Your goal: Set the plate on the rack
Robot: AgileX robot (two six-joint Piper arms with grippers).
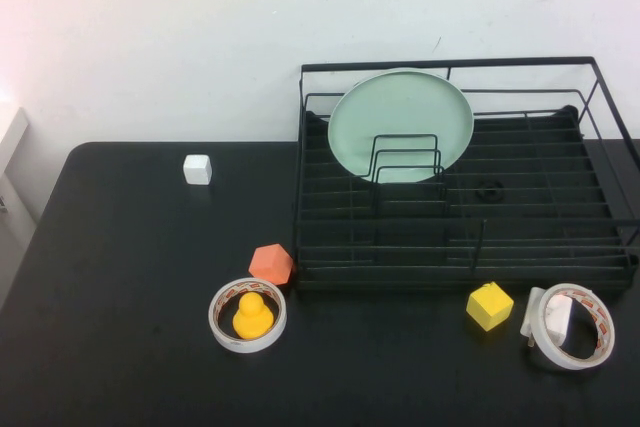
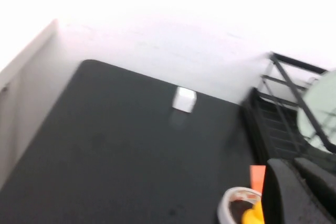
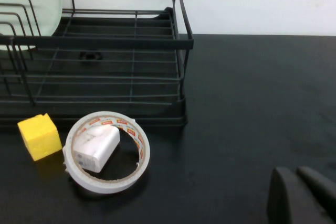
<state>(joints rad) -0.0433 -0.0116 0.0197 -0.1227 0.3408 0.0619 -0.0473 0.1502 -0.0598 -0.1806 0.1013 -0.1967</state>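
Note:
The pale mint-green plate [image 1: 401, 125] stands upright on its edge in the back left part of the black wire rack [image 1: 470, 257], leaning among the upright dividers. Its edge also shows in the left wrist view [image 2: 320, 109] and the right wrist view [image 3: 29, 3]. Neither arm shows in the high view. My left gripper [image 2: 294, 163] is shut and empty, above the table's left part near the duck's tape roll. My right gripper [image 3: 296, 174] is shut and empty, over the table to the right of the rack's front corner.
A white cube [image 1: 197, 169] sits at the back left. An orange block [image 1: 271, 264] and a tape roll holding a yellow duck [image 1: 252, 316] lie left of the rack's front. A yellow cube [image 1: 489, 305] and a tape roll with a white plug [image 1: 570, 324] lie in front of the rack's right end.

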